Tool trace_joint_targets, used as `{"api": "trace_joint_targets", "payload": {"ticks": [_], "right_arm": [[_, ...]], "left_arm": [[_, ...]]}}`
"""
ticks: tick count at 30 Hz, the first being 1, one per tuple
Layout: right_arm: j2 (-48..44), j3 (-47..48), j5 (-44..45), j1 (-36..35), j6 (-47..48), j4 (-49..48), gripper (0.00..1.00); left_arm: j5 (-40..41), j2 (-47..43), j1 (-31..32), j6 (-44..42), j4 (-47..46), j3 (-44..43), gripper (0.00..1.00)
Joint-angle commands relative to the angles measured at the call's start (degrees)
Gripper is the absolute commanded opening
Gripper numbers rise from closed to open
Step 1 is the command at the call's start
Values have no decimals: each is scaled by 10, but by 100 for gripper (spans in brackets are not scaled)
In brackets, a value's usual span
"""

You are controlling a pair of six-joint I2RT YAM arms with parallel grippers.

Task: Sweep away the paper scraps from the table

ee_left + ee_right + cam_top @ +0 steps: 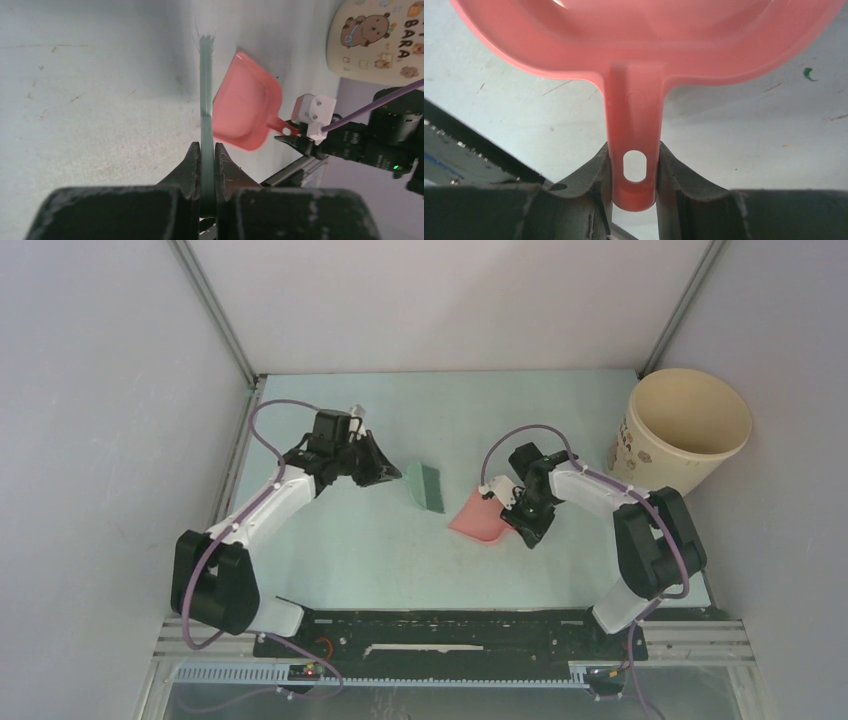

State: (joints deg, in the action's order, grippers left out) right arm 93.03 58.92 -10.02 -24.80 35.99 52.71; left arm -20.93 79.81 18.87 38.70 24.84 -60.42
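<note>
Edges: waste bin at table (400, 560) corner, right of right gripper (634, 160); brush (206, 90) near dustpan (649, 40).
Left gripper (207, 155): clamped on brush, arm stretched forward.
Right gripper: pinching dustpan handle, elbow folded.

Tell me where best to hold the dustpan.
By the narrow handle of the dustpan, from its tail end, as the right gripper does: the flat stem fits between the fingers, while the scoop is too wide to pinch.
</note>
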Motion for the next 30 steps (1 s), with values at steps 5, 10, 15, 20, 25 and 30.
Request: {"api": "trace_joint_targets", "payload": {"ticks": [5,10,15,20,25,30], "right_arm": [[-7,-20,53,3,-36,-81,32],[-45,-21,34,13,-39,-65,100],[-82,-21,16,23,-46,-51,100],[-127,-21,50,37,-44,-40,100],[-218,-21,163,46,-33,-101,100],[-309,-22,92,111,-103,-192,100]], "left_arm": [[-73,46,-13,106,-103,50,6],[-50,46,-13,93,-75,59,14],[6,37,-13,68,-27,67,25],[94,11,-10,25,54,49,44],[171,0,-8,-21,121,26,53],[179,-3,-4,-49,147,26,56]]}}
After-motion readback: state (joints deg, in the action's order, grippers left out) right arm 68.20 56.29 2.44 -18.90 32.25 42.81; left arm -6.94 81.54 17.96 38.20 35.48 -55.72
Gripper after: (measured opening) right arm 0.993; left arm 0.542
